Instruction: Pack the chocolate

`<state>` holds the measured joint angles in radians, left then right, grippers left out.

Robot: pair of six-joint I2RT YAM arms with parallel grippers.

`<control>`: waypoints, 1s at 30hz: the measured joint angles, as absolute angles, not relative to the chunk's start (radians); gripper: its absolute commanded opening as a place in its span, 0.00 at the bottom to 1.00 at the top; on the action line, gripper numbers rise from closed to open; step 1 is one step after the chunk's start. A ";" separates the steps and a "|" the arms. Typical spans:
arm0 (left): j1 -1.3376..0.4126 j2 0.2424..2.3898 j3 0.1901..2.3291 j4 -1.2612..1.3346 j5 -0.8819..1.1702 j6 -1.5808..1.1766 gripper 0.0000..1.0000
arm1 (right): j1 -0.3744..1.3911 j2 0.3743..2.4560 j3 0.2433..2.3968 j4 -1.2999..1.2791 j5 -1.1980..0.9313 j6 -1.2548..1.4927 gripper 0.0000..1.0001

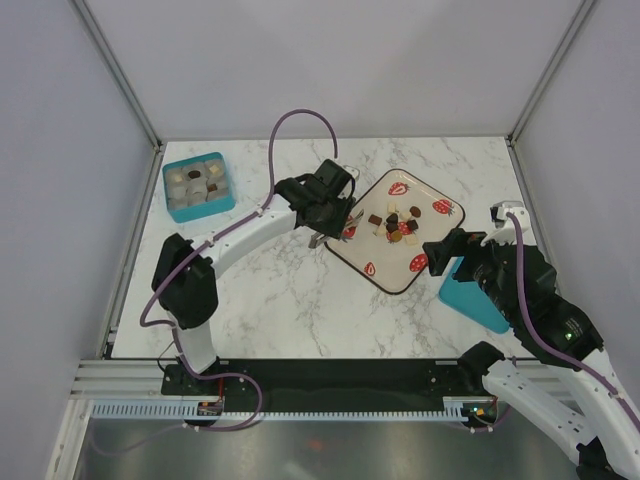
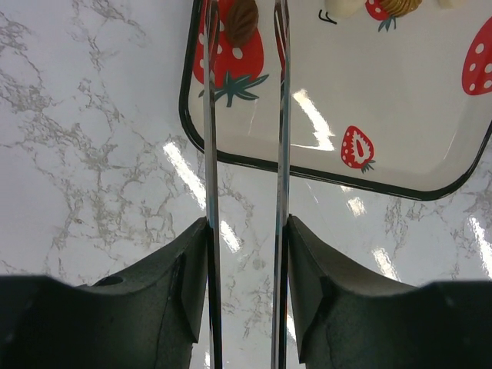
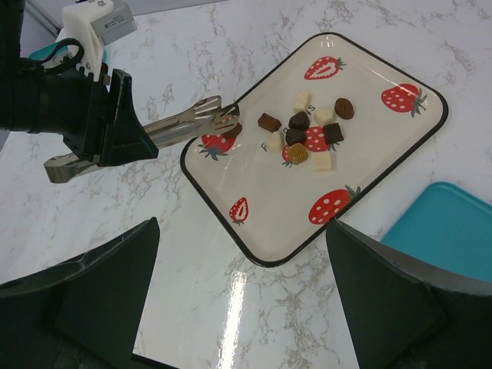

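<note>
Several chocolate pieces (image 3: 307, 134), dark, mid brown and pale, lie grouped on a white strawberry-print plate (image 3: 361, 165); they also show in the top view (image 1: 398, 225). My left gripper (image 2: 246, 231) is shut on metal tongs (image 2: 209, 154), seen from the right wrist view (image 3: 181, 127). The tong tips reach over the plate's left corner, with one brown chocolate (image 2: 241, 19) between them; I cannot tell if it is pinched. My right gripper (image 3: 242, 254) is open and empty, above the plate's near edge. A teal box (image 1: 198, 186) at the far left holds several pieces in compartments.
A teal lid (image 3: 446, 231) lies flat on the marble table right of the plate, under my right arm in the top view (image 1: 470, 295). The plate (image 1: 385, 270) sits diagonally at the table's centre right. Enclosure walls stand on the left, right and far sides.
</note>
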<state>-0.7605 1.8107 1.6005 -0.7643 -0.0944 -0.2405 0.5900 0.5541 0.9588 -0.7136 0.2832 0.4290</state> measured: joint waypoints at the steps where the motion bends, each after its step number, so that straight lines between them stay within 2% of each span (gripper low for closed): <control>1: -0.761 1.816 1.600 -0.760 -0.095 -0.240 0.50 | 0.590 0.554 0.960 -0.714 0.286 0.429 0.98; 15: -0.761 1.879 1.581 -0.725 -0.092 -0.237 0.48 | 0.590 0.554 0.965 -0.715 0.294 0.422 0.98; 30: -0.761 1.857 1.543 -0.724 -0.086 -0.238 0.34 | 0.590 0.550 0.965 -0.716 0.294 0.422 0.98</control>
